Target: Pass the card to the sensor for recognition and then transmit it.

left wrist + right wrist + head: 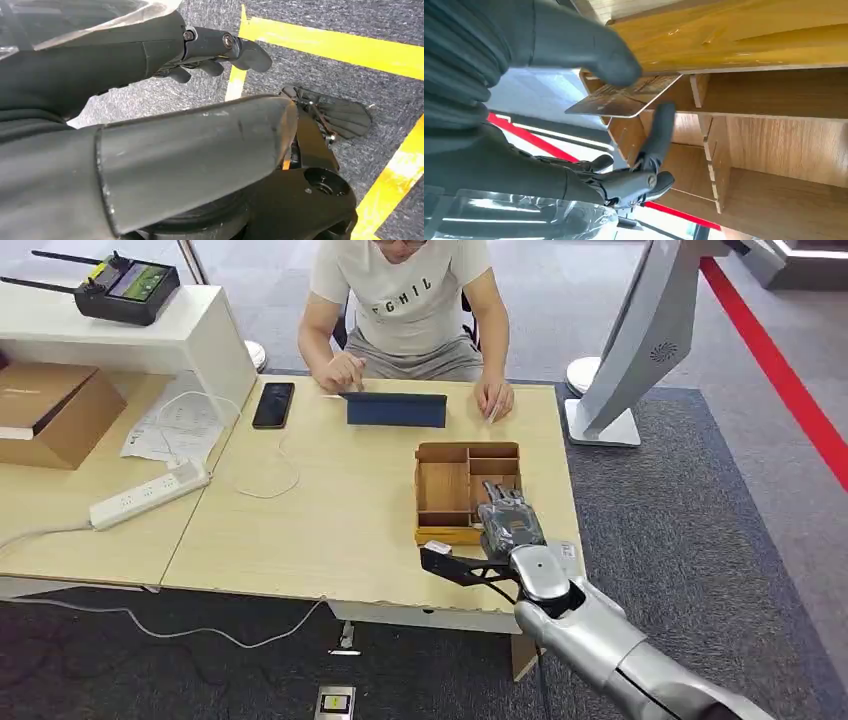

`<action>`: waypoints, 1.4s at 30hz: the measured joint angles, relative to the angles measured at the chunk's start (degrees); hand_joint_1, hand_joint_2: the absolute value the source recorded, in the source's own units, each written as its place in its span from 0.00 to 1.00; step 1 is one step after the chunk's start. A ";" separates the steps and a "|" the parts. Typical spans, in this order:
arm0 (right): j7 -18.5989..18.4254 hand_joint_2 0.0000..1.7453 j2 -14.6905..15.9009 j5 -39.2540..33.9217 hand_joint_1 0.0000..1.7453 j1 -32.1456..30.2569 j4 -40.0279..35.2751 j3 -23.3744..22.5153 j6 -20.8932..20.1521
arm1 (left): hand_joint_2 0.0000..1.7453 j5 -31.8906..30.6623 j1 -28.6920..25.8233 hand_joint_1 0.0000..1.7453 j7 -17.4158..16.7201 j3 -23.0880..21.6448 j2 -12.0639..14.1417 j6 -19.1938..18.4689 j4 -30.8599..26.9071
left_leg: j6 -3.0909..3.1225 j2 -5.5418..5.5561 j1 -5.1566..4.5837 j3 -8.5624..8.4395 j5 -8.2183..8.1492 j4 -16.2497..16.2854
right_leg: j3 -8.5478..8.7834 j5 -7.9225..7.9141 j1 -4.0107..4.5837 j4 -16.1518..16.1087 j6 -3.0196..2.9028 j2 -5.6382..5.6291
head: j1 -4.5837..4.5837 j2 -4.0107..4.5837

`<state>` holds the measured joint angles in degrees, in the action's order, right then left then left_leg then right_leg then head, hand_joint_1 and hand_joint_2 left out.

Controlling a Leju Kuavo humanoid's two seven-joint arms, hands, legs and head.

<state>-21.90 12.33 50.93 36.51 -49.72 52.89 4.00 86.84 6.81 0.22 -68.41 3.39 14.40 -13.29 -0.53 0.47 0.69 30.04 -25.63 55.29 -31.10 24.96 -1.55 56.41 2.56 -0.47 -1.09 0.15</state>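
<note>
The right hand (510, 525) hovers over the near right compartment of the wooden tray (443, 485), lower right of centre in the head view, close to the surface's (320, 530) front and right edges. In the right wrist view its thumb (589, 47) and a finger (659, 132) pinch the card (624, 97), a thin, glossy, light-coloured rectangle held just off the tray's dividers. Bare surface lies open to the left of the tray. Beyond it a person (405, 300) sits behind a dark blue device (396, 409). The left hand (220, 50) hangs over carpet with its fingers loosely curled, holding nothing.
</note>
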 joint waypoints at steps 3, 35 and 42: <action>0.00 1.00 0.00 0.09 1.00 0.19 0.02 0.09 -0.09 | 0.00 0.00 0.00 0.00 -0.04 0.00 -0.02 0.00 0.00 | 0.00 0.00 0.00 0.00 0.00 0.00 | 0.00 0.00 0.00 0.00 0.00 0.00 | 0.00 0.00; -0.13 1.00 0.59 -0.55 1.00 -0.23 0.83 1.20 -0.48 | 0.00 -0.17 0.00 0.00 0.39 0.07 -0.02 -0.77 0.00 | 0.00 -0.01 0.00 -0.04 0.00 0.00 | 0.00 0.00 0.00 -0.01 0.00 0.00 | 0.00 0.00; -0.13 1.00 0.61 -0.50 1.00 -0.32 0.83 1.20 -0.22 | 0.00 -0.11 0.00 0.00 0.42 0.07 -0.02 -0.77 0.00 | 0.00 -0.01 0.00 -0.06 0.00 0.00 | 0.03 0.00 0.00 -0.01 0.00 0.00 | 0.00 0.00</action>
<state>-22.03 12.94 50.42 36.19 -48.89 54.10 3.78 86.73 6.81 0.63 -68.35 3.37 13.64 -13.29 -0.53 0.46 0.69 29.99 -25.63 55.29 -31.08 24.96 -1.55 56.40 2.56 -0.47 -1.09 0.15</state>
